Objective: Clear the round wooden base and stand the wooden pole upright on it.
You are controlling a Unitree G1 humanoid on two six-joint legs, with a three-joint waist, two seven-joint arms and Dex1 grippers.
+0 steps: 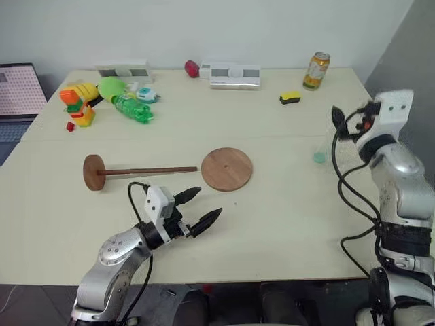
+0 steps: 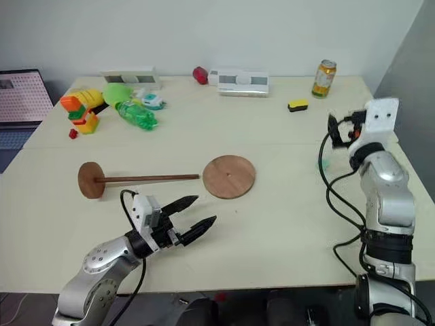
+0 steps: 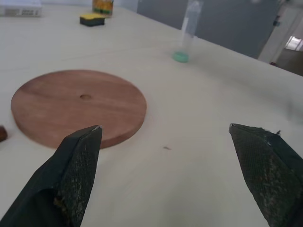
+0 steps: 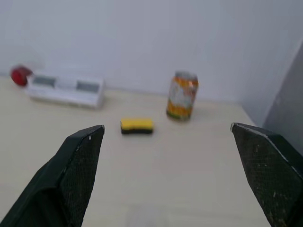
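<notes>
The thin, smooth round base point(image 1: 227, 169) lies bare; the pole point(image 1: 146, 170) lies flat beside it, tip nearly touching. Left gripper point(image 1: 202, 208) near it and right gripper point(image 4: 168, 175) both gape wide, empty.

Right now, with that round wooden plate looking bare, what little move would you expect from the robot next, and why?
Probably the open right gripper swings toward the round wooden base. The round wooden base has nothing on it, the pole lies flat beside it, its tip near the rim, and this gripper hovers with nothing held.
</notes>
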